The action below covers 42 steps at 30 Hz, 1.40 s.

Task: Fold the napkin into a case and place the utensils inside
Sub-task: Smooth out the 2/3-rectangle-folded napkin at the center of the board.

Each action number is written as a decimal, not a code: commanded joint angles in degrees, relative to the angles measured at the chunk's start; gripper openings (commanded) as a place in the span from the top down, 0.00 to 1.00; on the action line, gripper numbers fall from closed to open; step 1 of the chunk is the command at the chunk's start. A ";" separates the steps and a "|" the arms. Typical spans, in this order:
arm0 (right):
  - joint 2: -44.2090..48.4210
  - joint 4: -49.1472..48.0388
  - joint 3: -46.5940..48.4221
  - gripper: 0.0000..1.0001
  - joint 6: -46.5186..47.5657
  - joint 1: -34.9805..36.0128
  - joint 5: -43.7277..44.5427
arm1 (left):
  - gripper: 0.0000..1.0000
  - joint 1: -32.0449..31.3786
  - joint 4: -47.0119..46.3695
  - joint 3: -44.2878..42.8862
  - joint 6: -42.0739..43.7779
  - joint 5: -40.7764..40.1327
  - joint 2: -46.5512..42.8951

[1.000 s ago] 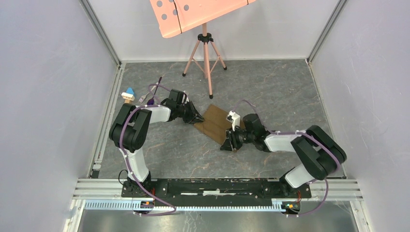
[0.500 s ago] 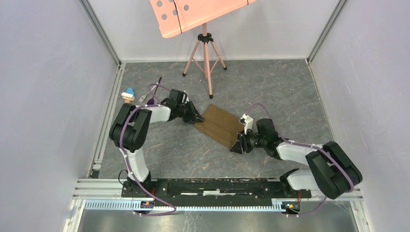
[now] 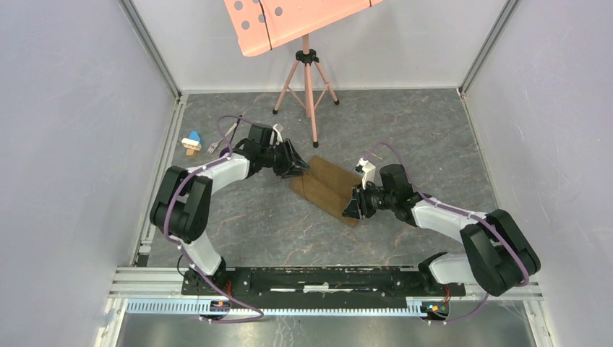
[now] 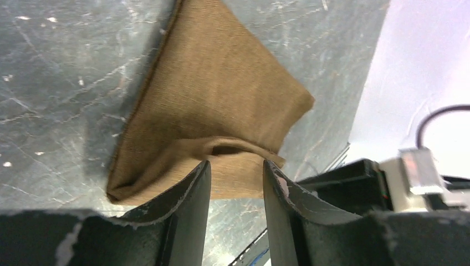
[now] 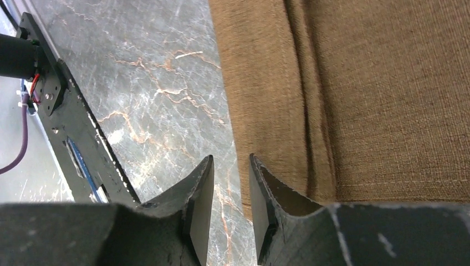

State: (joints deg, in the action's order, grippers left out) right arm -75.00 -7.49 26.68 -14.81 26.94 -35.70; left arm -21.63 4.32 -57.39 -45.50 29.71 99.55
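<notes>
The olive-brown napkin [image 3: 329, 189] lies folded into a narrow layered rectangle in the middle of the table. My left gripper [image 3: 298, 168] stands open at its far left end. In the left wrist view the fingers [image 4: 197, 183] straddle the edge of the napkin [image 4: 221, 100], whose top layer gapes in a small pocket. My right gripper [image 3: 354, 206] is open at the near right end. One of its fingertips [image 5: 258, 183] hangs over the napkin [image 5: 354, 100] edge, with only marble between the jaws. The fork [image 3: 214, 147] lies far left. I cannot make out the spoon.
A small blue, white and tan toy block [image 3: 191, 141] sits beside the fork by the left wall. A pink stand [image 3: 307, 79] on tripod legs rises behind the napkin. White walls close in both sides. A rail [image 3: 325, 278] carries the arm bases.
My left gripper has opened and risen over the napkin's far end. My right gripper swung out to the right, then came back in at the napkin's near right end.
</notes>
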 commanded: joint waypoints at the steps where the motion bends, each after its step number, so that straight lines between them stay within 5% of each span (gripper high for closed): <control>1: -2.04 -2.12 0.32 0.66 0.36 -0.98 0.83 | 0.54 -0.08 1.27 1.19 1.96 1.46 -5.37; 15: -2.92 -0.61 0.86 0.67 3.30 -1.67 3.76 | 0.77 0.59 -6.87 7.38 -1.53 -1.62 2.38; 24: -5.03 -2.63 0.69 0.64 3.34 -1.98 6.69 | 0.80 2.18 -6.78 8.90 -0.93 -6.63 5.97; 37: -3.32 1.68 6.33 0.62 3.00 -2.23 7.48 | 0.80 2.91 -0.76 7.09 2.60 -8.14 1.48; 42: -5.28 1.32 7.78 0.62 2.68 -2.89 8.42 | 0.66 2.29 -0.58 6.24 2.22 -5.19 -2.47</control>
State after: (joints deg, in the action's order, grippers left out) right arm -79.68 -5.48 32.01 -12.12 24.91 -28.99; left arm -19.92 0.84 -49.56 -46.13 27.03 101.41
